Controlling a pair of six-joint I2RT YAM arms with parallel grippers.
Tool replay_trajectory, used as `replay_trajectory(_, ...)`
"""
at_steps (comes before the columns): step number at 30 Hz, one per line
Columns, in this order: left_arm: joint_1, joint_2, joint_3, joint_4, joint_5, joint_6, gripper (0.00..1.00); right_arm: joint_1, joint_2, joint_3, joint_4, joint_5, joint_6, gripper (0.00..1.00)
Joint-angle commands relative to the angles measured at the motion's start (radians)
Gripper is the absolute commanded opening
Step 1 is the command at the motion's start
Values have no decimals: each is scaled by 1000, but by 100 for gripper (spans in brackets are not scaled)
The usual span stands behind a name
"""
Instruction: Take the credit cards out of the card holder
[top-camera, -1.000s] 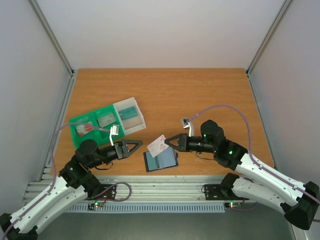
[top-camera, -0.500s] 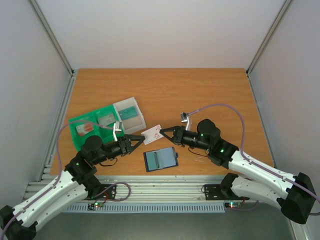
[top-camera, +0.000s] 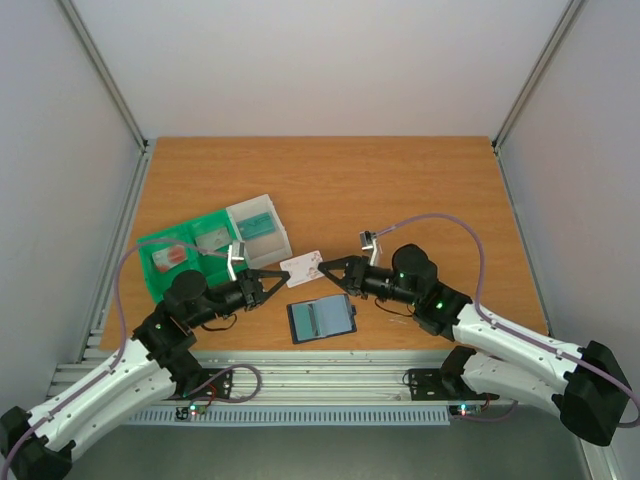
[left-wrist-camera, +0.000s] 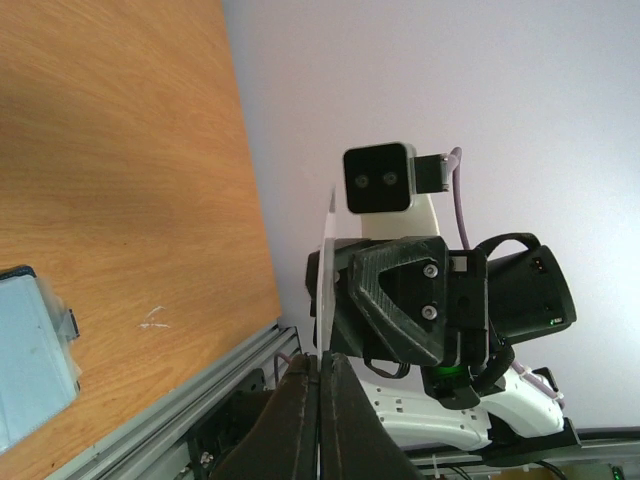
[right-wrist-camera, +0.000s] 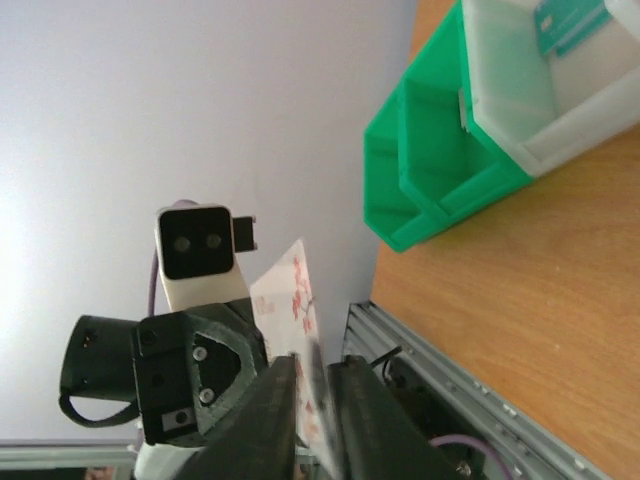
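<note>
A pale credit card with red marks hangs in the air between my two grippers, above the table. My left gripper is shut on its left edge; in the left wrist view the card stands edge-on, pinched between the closed fingertips of that gripper. My right gripper is at the card's other end. In the right wrist view its fingers stand slightly apart around the card, with a gap showing. The dark card holder lies open on the table just below, grey-blue pockets up.
A green bin and a white bin stand side by side at the left, behind the left gripper. A teal card lies in the white bin. Both bins, green and white, show in the right wrist view.
The right gripper carried the card back and left from above the holder. The left gripper came in and shut on the card's free edge. The right jaws have loosened a little.
</note>
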Motion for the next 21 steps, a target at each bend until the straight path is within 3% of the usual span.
replay_trajectory(1, -3, -8, 15, -47, -36, 67, 0, 3, -32, -2, -41, -15, -49, 28)
replay_trajectory(8, 17, 79, 146, -294, -25, 229, 0, 3, -125, 21, -267, -1, -173, 70)
replay_trajectory(12, 100, 124, 201, -368, 43, 296, 0, 3, -164, 17, -340, -8, -209, 98)
replay_trajectory(21, 400, 250, 340, -565, 236, 473, 1, 3, -177, 74, -491, -34, -306, 98)
